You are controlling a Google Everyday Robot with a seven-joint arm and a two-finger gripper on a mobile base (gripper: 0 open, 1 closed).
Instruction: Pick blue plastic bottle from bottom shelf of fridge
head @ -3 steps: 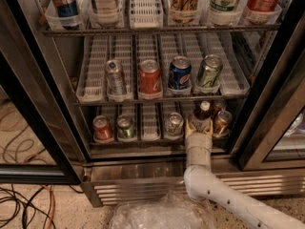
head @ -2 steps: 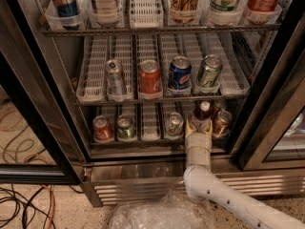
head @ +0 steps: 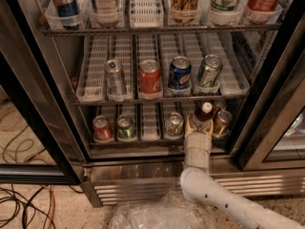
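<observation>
The blue plastic bottle (head: 204, 113) stands on the bottom shelf (head: 143, 141) of the fridge (head: 267, 104), right of centre. Only its white cap and dark brown neck show above my gripper. My gripper (head: 200, 127) is inside the fridge at the shelf's front rail and surrounds the bottle's lower body, hiding its label. My white arm (head: 224, 199) reaches up to it from the lower right. The bottle stands upright in its lane.
On the bottom shelf stand a red can (head: 102, 128), a green can (head: 125, 127), a silver can (head: 174, 124) just left of the gripper and a bronze can (head: 222, 122) just right. Several cans stand on the rack above. A plastic bag (head: 157, 213) and cables (head: 24, 199) lie on the floor.
</observation>
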